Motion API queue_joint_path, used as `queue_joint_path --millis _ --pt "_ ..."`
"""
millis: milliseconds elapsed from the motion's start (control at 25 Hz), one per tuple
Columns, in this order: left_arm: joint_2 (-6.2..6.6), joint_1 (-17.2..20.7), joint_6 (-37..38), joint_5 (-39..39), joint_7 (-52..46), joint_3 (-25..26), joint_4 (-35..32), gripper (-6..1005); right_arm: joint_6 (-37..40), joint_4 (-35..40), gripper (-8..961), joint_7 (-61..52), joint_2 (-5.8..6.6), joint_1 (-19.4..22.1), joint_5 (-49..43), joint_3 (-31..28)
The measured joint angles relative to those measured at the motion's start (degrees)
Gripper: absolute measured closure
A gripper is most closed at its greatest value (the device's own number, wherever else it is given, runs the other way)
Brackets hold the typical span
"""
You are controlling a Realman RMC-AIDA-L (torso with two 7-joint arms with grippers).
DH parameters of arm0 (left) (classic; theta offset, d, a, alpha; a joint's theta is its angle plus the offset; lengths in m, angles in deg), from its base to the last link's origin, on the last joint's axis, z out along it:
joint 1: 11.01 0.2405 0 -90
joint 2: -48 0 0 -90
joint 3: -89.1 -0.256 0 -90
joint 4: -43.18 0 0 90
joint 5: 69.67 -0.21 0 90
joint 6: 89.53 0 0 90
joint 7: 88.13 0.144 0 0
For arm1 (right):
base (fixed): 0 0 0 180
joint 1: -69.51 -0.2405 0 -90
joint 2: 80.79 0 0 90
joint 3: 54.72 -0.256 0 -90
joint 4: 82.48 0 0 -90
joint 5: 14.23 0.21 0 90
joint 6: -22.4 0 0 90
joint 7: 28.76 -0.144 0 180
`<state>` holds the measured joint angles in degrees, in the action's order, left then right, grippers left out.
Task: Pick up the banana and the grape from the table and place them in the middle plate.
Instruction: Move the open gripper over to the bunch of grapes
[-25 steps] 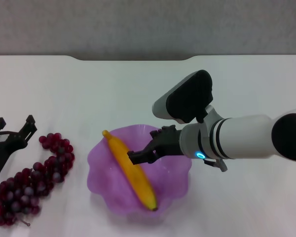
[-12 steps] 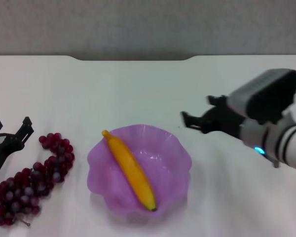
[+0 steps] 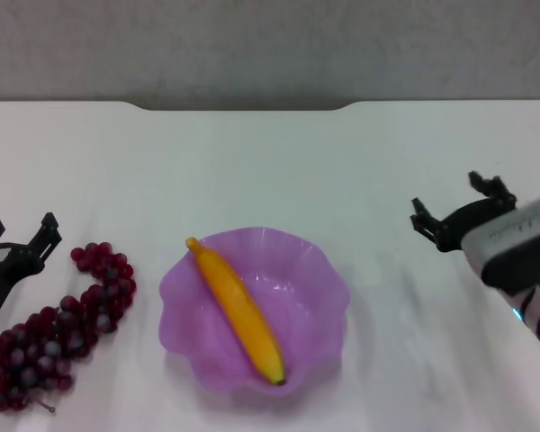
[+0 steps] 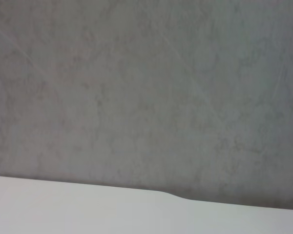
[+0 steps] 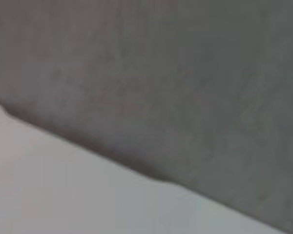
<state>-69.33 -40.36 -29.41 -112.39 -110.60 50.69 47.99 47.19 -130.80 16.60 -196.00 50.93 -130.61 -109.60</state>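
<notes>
The yellow-orange banana [image 3: 238, 310] lies diagonally inside the purple scalloped middle plate [image 3: 319, 279] in the head view. The dark red-purple grape bunch [image 3: 63, 328] lies on the white table [image 3: 252, 171] left of the plate. My left gripper [image 3: 20, 230] is open and empty at the left edge, just left of the grapes. My right gripper [image 3: 457, 203] is open and empty, well right of the plate. Both wrist views show only the table's far edge and a grey wall.
The table's notched far edge [image 3: 243, 107] runs across the back, with a grey wall [image 3: 270, 45] behind it. Bare tabletop lies between the plate and my right gripper.
My right gripper has let go of the banana in the plate and pulled away to the right. The left gripper has shifted slightly. Banana and grapes have not moved.
</notes>
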Motion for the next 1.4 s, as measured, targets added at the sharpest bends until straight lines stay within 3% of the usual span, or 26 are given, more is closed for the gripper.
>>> queue_joint_path --millis 280,480,720,1000,1200,1400 --pt "-0.07 -0.27 0.08 -0.01 -0.74 -0.19 0.11 198 26.70 16.52 64 -19.37 -0.02 -3.96 -0.42 16.22" --pt "0.04 -0.42 0.32 -1.84 -5.04 -0.42 0.03 199 31.69 22.60 65 -30.14 -0.05 -5.56 -1.28 20.63" --pt "0.45 -0.79 2.89 -15.87 -18.27 -0.46 -6.54 200 30.46 24.71 65 -32.21 -0.22 -6.04 -2.74 21.27" --pt "0.45 3.34 -0.44 -38.44 -49.37 -2.30 -30.70 222 29.04 24.78 64 -32.50 -0.19 -6.47 -3.16 21.51" --pt "0.66 8.00 -3.64 -47.82 -67.16 -11.27 -47.53 222 28.56 24.81 64 -32.61 -0.18 -6.41 -3.16 21.55" --pt "0.61 11.37 -4.71 -64.92 -86.83 -18.10 -63.92 221 28.49 24.91 64 -32.63 -0.16 -6.37 -3.14 21.61"
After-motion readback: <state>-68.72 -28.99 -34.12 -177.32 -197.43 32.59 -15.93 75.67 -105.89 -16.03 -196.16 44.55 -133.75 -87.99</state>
